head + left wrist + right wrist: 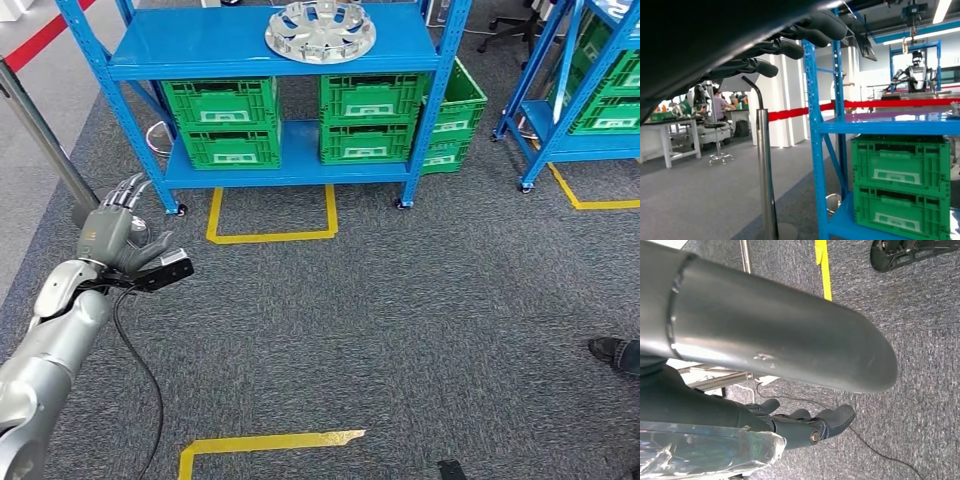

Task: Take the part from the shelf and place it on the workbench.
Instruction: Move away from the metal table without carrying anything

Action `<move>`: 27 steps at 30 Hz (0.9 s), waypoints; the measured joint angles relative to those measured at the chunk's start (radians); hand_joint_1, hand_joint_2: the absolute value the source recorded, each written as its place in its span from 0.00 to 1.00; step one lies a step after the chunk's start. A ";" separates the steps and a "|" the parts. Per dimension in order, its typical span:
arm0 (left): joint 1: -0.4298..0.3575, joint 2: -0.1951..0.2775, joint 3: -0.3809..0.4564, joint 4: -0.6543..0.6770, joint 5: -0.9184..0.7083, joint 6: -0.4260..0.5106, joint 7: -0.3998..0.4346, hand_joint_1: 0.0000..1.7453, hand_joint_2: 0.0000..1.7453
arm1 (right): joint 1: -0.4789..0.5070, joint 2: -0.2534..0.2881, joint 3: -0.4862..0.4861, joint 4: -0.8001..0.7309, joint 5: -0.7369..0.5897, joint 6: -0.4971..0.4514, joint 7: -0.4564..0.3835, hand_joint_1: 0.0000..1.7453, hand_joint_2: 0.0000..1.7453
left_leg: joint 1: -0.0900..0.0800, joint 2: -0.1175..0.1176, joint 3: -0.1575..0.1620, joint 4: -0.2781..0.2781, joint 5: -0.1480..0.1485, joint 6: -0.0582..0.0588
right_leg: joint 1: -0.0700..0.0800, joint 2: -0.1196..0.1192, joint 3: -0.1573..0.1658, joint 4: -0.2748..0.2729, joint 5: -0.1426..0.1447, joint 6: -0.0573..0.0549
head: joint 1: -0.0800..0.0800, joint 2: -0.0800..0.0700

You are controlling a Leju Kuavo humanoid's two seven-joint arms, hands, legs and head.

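Note:
The part, a round silver disc with spokes (320, 30), lies on the top board of the blue shelf (226, 45) ahead of me. My left hand (113, 235) is raised at the left, well short of the shelf and below the part, its fingers (791, 47) spread and holding nothing. The left wrist view looks past them to the shelf's upright (811, 125) and green crates (904, 185). My right hand (806, 427) hangs over the carpet with its fingers stretched out and nothing in them.
Green crates (226, 120) fill the shelf's lower level, and two more (453, 115) stand beside it. A steel post (45, 135) rises close to my left hand. A second blue rack (558, 110) stands at the right. Yellow tape (272, 235) marks the carpet. A person's shoe (615, 352) is at the right edge.

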 joint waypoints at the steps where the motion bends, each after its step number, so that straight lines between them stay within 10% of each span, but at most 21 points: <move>1: -0.004 -0.002 -0.002 0.003 -0.004 -0.003 0.007 0.00 0.00 | 0.000 0.000 0.000 0.000 0.000 0.000 0.000 0.00 0.00 | 0.000 0.000 0.000 0.000 0.000 0.000 | 0.000 0.000 0.000 0.000 0.000 0.000 | 0.000 0.000; 8: -0.032 -0.015 -0.018 0.020 -0.025 -0.009 0.035 0.00 0.00 | -0.001 0.000 0.000 0.000 0.002 0.000 0.000 0.00 0.00 | -0.001 0.003 0.010 -0.015 0.006 0.025 | -0.005 -0.004 -0.004 0.001 -0.004 0.021 | 0.000 0.000; 14: -0.042 -0.026 -0.026 0.039 -0.027 -0.012 0.046 0.00 0.00 | 0.001 -0.001 0.000 0.000 0.002 0.000 0.001 0.00 0.00 | 0.003 0.014 0.025 -0.034 0.008 0.033 | -0.007 -0.025 -0.141 0.269 -0.113 0.031 | 0.005 0.000; 18: -0.044 -0.029 -0.028 0.050 -0.027 -0.012 0.048 0.00 0.00 | -0.002 -0.003 0.000 0.001 0.002 0.000 0.003 0.00 0.00 | 0.006 0.014 0.024 -0.013 -0.011 0.008 | -0.015 -0.031 -0.039 0.063 -0.010 0.037 | 0.007 0.000; 24: -0.047 -0.027 -0.029 0.058 -0.027 -0.010 0.055 0.00 0.00 | -0.001 -0.003 0.000 0.001 0.002 -0.002 0.006 0.00 0.00 | 0.007 0.015 0.011 0.029 -0.044 -0.018 | -0.014 -0.026 -0.005 0.023 -0.018 -0.004 | 0.007 0.000; 27: -0.045 -0.024 -0.030 0.061 -0.026 -0.009 0.057 0.00 0.00 | -0.001 -0.003 0.000 0.001 0.002 -0.003 0.007 0.00 0.00 | 0.008 0.015 -0.079 0.204 -0.117 -0.029 | -0.013 -0.025 0.007 0.023 -0.026 -0.018 | 0.004 0.000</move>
